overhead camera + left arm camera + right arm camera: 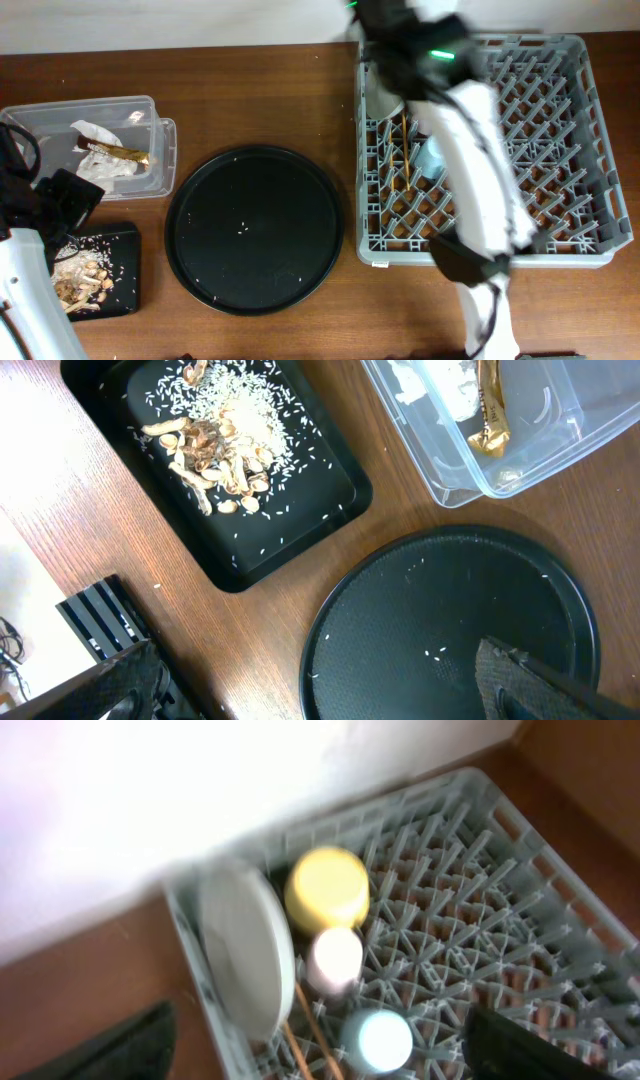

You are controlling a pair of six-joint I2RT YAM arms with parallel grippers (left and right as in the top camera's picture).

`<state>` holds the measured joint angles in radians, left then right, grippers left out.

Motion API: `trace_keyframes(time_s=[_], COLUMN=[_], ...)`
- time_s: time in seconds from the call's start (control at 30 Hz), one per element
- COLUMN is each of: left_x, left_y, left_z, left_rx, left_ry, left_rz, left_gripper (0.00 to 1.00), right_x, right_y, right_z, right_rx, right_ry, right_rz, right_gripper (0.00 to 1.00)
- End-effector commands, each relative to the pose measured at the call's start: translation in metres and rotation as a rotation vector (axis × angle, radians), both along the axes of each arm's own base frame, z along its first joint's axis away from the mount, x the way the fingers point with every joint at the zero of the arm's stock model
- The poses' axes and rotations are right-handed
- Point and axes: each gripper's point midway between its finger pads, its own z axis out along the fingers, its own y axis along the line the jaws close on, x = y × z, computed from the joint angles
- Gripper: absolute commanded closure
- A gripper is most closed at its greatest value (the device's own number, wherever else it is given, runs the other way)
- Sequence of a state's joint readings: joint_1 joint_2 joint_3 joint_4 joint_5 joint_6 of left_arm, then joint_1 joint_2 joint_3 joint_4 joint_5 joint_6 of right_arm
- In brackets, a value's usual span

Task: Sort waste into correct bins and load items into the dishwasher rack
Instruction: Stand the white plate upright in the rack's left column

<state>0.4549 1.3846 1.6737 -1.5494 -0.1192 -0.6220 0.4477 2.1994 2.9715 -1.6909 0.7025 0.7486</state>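
The grey dishwasher rack (560,150) stands at the right. In the right wrist view it holds the grey-white plate (245,960) on edge, the yellow bowl (327,890), the pink cup (334,960), the light-blue cup (378,1038) and the chopsticks (310,1045). My right gripper (320,1060) is open and empty above the rack's far left corner (390,45). The clear box (150,180) holds white tissues (105,168) and the brown wrapper (118,152). The flat black tray (128,240) holds food scraps (80,280) and rice. My left gripper (315,695) is open and empty, over the round tray's edge.
A large round black tray (255,230) with a few rice grains lies between the bins and the rack. The right arm stretches across the rack from the front edge. Bare wooden table (250,90) lies behind the round tray.
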Motion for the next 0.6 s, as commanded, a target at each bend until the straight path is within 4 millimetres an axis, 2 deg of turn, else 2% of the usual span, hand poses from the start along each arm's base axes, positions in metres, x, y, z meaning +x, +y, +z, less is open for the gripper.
trace_keyframes(time_s=[0.0,0.03,0.07,0.1,0.13,0.23,0.27,0.3,0.37,0.4,0.47,0.57], left_x=[0.0,0.0,0.0,0.0,0.0,0.0,0.0,0.0,0.0,0.0,0.0,0.0], left_y=[0.001,0.001,0.001,0.001,0.001,0.001,0.001,0.001,0.001,0.001,0.001,0.001], left_z=[0.002,0.002,0.002,0.002,0.002,0.002,0.002,0.002,0.002,0.002,0.002,0.002], left_rx=[0.002,0.002,0.002,0.003,0.003,0.002,0.002,0.002,0.002,0.002,0.002,0.003], left_ry=[-0.004,-0.004,-0.004,-0.004,-0.004,-0.004,-0.004,-0.004,-0.004,-0.004,-0.004,-0.004], left_rz=[0.003,0.003,0.003,0.003,0.003,0.003,0.003,0.003,0.003,0.003,0.003,0.003], left_gripper=[0.01,0.01,0.01,0.01,0.01,0.01,0.01,0.01,0.01,0.01,0.01,0.01], right_x=[-0.003,0.004,0.013,0.02,0.035,0.082,0.096,0.102,0.108,0.11,0.11,0.099], right_y=[-0.049,-0.057,-0.067,-0.071,-0.075,-0.045,-0.039,-0.035,-0.024,-0.014,0.011,0.019], right_z=[0.011,-0.004,-0.025,-0.038,-0.065,-0.123,-0.15,-0.166,-0.185,-0.188,-0.178,-0.165], right_rx=[0.097,0.158,0.238,0.283,0.348,0.471,0.511,0.531,0.576,0.593,0.63,0.674], right_ry=[-0.008,0.038,0.101,0.134,0.199,0.301,0.33,0.35,0.381,0.387,0.362,0.369], right_rz=[-0.059,-0.057,-0.055,-0.053,-0.027,0.235,0.252,0.261,0.297,0.375,0.592,0.625], right_gripper=[0.73,0.87,0.92,0.92,0.94,0.94,0.94,0.93,0.93,0.93,0.92,0.94])
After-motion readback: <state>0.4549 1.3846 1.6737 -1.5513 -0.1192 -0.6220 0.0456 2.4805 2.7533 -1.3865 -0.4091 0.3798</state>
